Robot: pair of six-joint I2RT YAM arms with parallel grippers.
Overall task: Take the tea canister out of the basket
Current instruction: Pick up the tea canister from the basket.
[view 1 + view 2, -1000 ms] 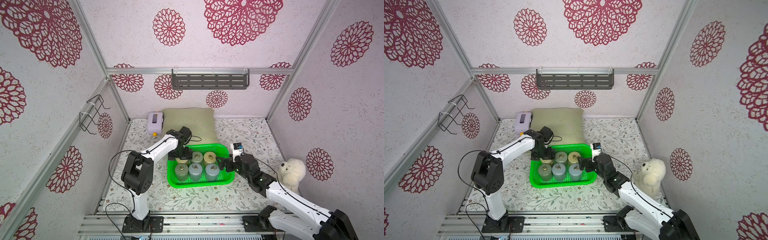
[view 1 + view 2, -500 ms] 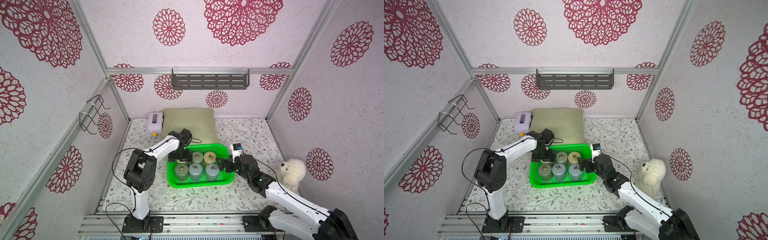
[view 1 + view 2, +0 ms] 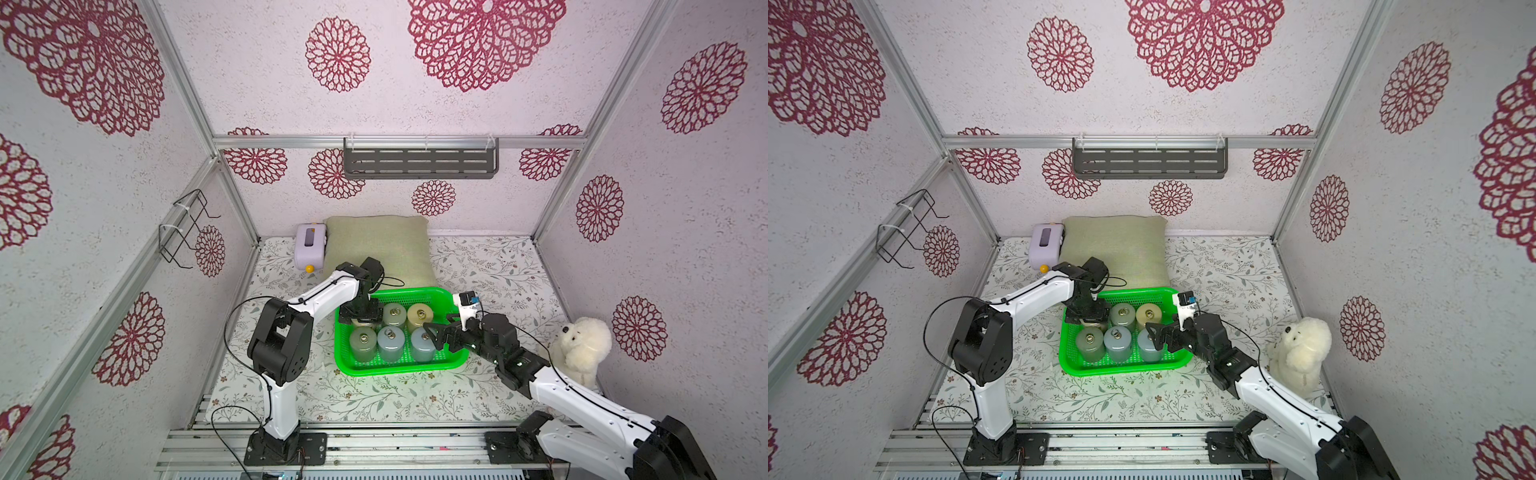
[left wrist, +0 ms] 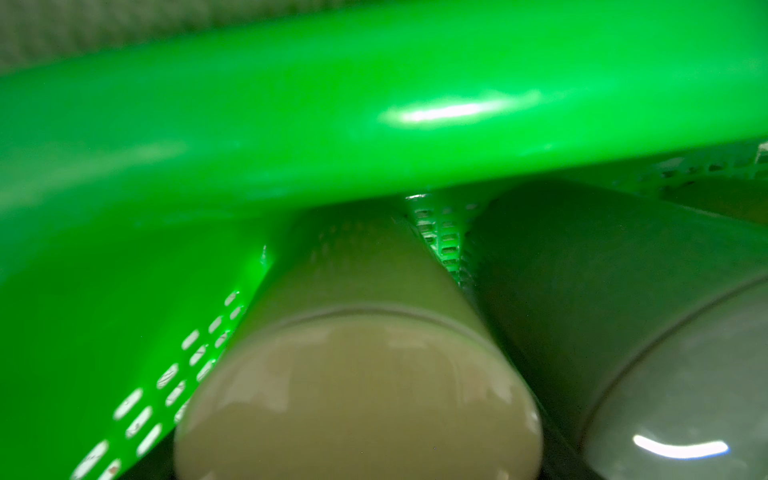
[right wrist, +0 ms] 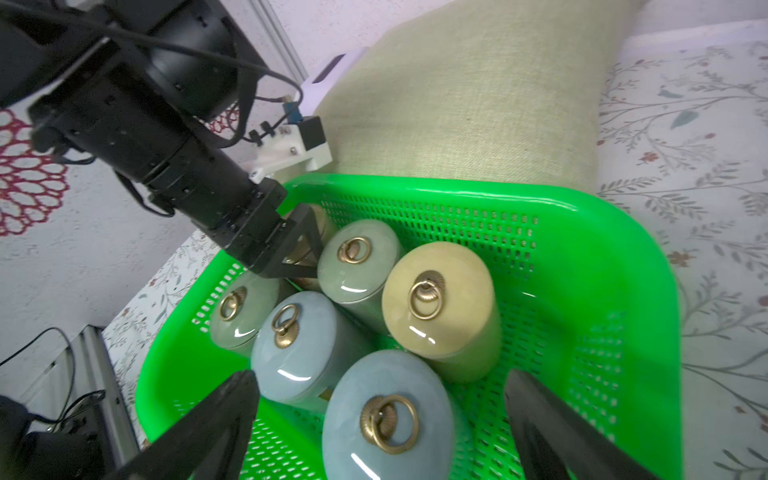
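Note:
The green basket (image 3: 453, 353) (image 3: 1073, 365) (image 5: 623, 257) (image 4: 374, 124) holds several upright tea canisters in two rows. My left gripper (image 3: 360, 313) (image 3: 1090, 312) (image 5: 305, 249) points down over the cream canister (image 4: 357, 395) (image 5: 322, 224) in the back-left corner, its fingers straddling the lid. Whether they press on it is hidden. My right gripper (image 3: 432, 334) (image 3: 1156, 336) (image 5: 380, 374) hangs open above the front-right blue-grey canister (image 5: 386, 419) (image 3: 420, 347), fingers either side and clear of it. A beige canister (image 5: 440, 299) and a grey-green canister (image 5: 357, 262) stand behind it.
An olive pillow (image 3: 376, 245) lies just behind the basket, with a lilac box (image 3: 309, 249) to its left. A white plush dog (image 3: 582, 349) sits by the right wall. A grey slotted shelf (image 3: 419, 164) hangs on the back wall, and a wire rack (image 3: 185, 228) on the left wall.
My left gripper has sunk a little lower over the back-left canister. The right arm has shifted a little sideways, still open.

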